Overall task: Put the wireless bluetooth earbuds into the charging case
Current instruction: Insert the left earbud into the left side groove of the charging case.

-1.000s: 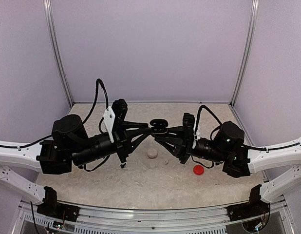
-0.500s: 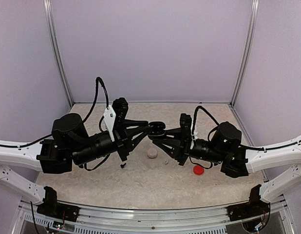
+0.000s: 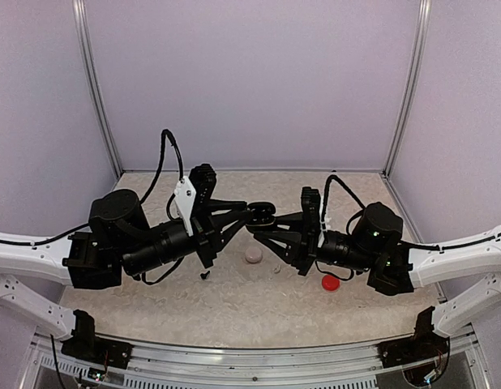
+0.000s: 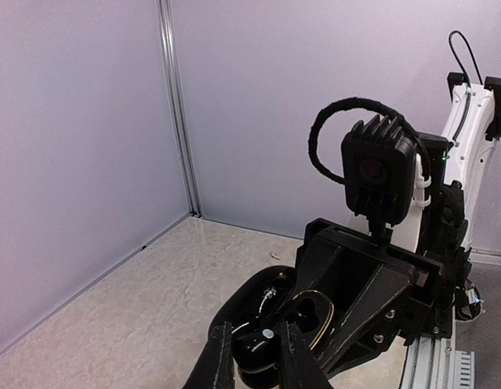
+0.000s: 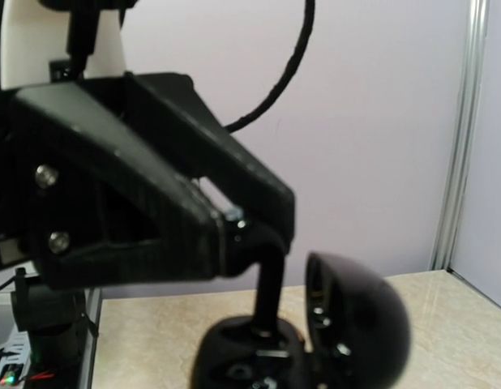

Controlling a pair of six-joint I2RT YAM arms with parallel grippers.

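Note:
A black charging case [image 3: 262,212] is held open in the air at the table's middle, between both arms. My right gripper [image 3: 268,226] is shut on its base. My left gripper [image 3: 248,217] is shut on a black earbud [image 4: 256,347] and holds it at the case's open base [image 4: 315,314], beside the raised lid [image 4: 263,298]. In the right wrist view the earbud in the left fingers [image 5: 268,285] reaches down to the base [image 5: 246,356], with the lid [image 5: 356,318] upright on the right. A tiny whitish earbud [image 3: 277,267] lies on the table.
A whitish round case [image 3: 253,254] and a red round case [image 3: 330,282] lie on the table below the grippers. A small black piece [image 3: 204,275] lies under the left arm. Lilac walls enclose the table on three sides.
The right arm has shifted a little left with the case, and the left gripper with the earbud has closed in on the case's base.

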